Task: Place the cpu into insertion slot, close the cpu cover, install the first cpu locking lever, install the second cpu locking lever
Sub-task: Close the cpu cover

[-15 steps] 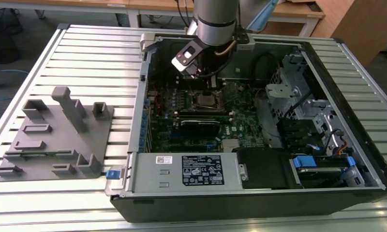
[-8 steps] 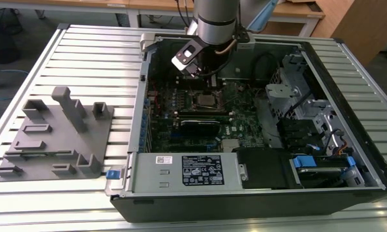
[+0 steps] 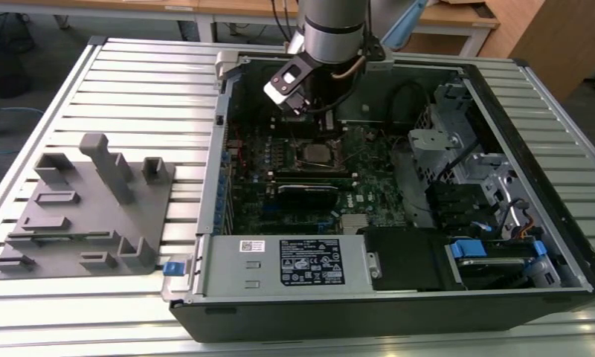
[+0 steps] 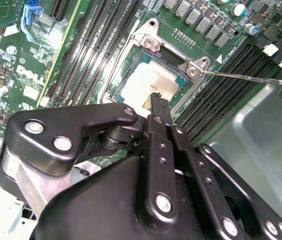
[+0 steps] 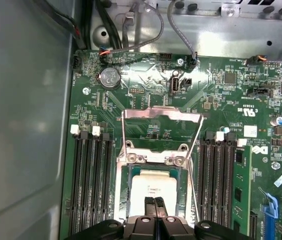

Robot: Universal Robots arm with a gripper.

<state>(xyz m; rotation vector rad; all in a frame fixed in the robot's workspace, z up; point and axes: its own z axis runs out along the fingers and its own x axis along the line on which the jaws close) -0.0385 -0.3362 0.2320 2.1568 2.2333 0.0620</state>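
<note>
1. The claw [image 5: 154, 201] has its two fingers pressed together with nothing between them. Its tip hangs directly over the cpu [image 5: 153, 186]; whether it touches the metal top cannot be told.
2. The cpu lies flat in the insertion slot [image 5: 120, 200] on the green board inside the open case [image 3: 535, 149]. The case rests on the slatted surface [image 3: 149, 89], toward its edge at the exterior view's right.
3. In the first wrist view, the cpu cover [image 5: 160, 114] stands swung open from the slot edge farthest from the claw, and the board shows through its window.
4. In the second wrist view, a thin lever rod [image 4: 240, 76] juts out from a slot corner, across the long black memory slots [image 4: 225, 85].
5. In the exterior view, the arm [image 3: 329, 30] reaches down into the case. A grey fixture plate [image 3: 84, 216] lies near the surface's edge at that view's left.
6. A white printed label [image 3: 297, 262] sits on the metal box at the case's near edge.
</note>
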